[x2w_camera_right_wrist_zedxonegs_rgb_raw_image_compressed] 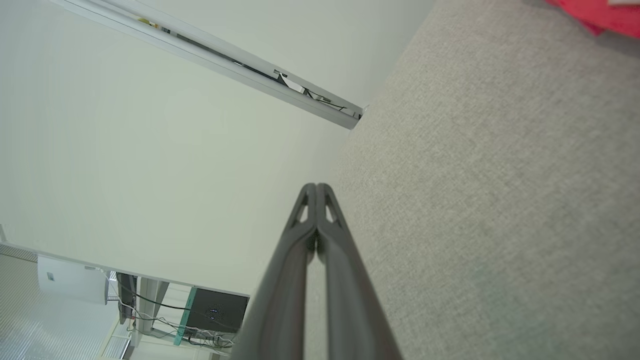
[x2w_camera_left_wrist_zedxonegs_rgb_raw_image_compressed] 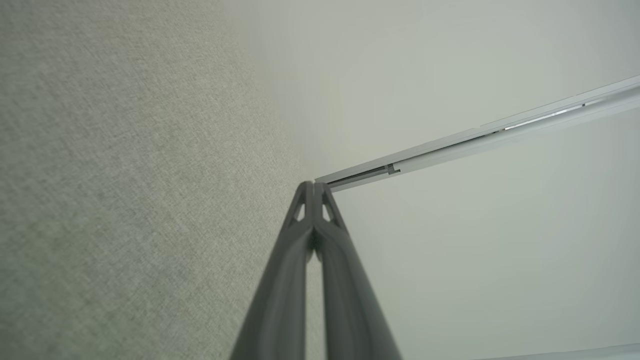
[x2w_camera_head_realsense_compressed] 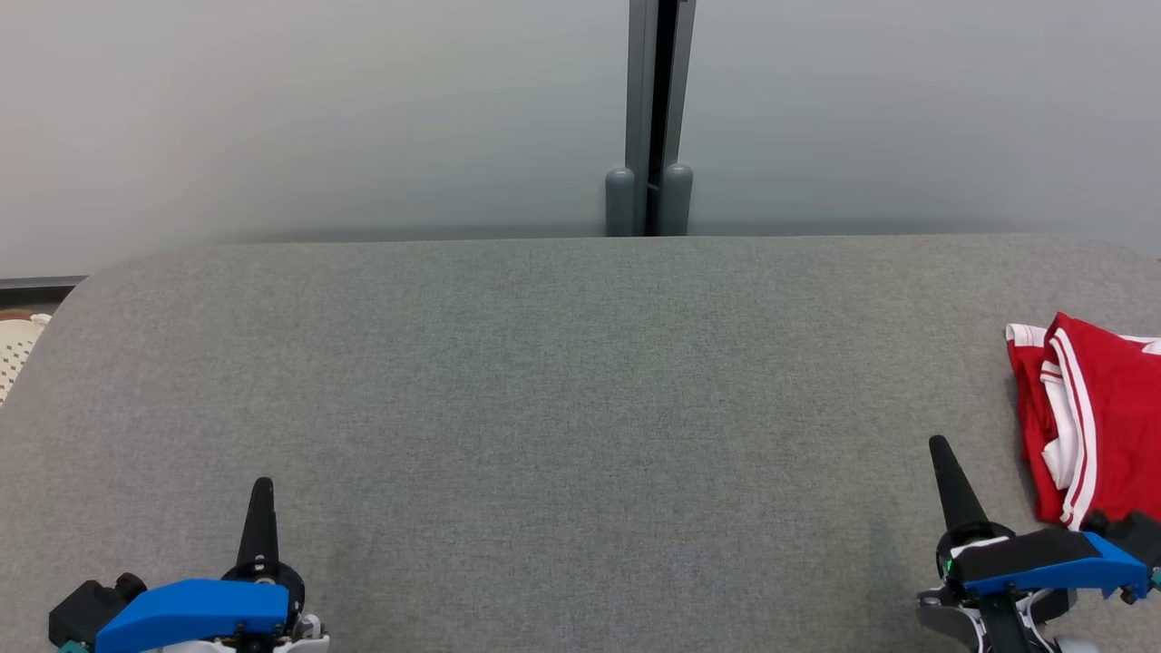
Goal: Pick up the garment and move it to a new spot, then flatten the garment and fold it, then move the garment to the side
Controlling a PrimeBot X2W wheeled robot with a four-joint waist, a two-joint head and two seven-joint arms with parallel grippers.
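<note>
Loosely folded garment (x2w_camera_head_realsense_compressed: 1114, 426) lies on coarse-woven surface (x2w_camera_head_realsense_compressed: 544, 408).

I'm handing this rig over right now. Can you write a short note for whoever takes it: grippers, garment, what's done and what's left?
Left gripper: shut, empty, near left.
Right gripper: shut, empty, beside the garment.
Garment: red with white stripes, folded, at the right edge of the grey surface, partly out of frame.
Done: it looks folded and set aside.
Left: probably nothing.
</note>
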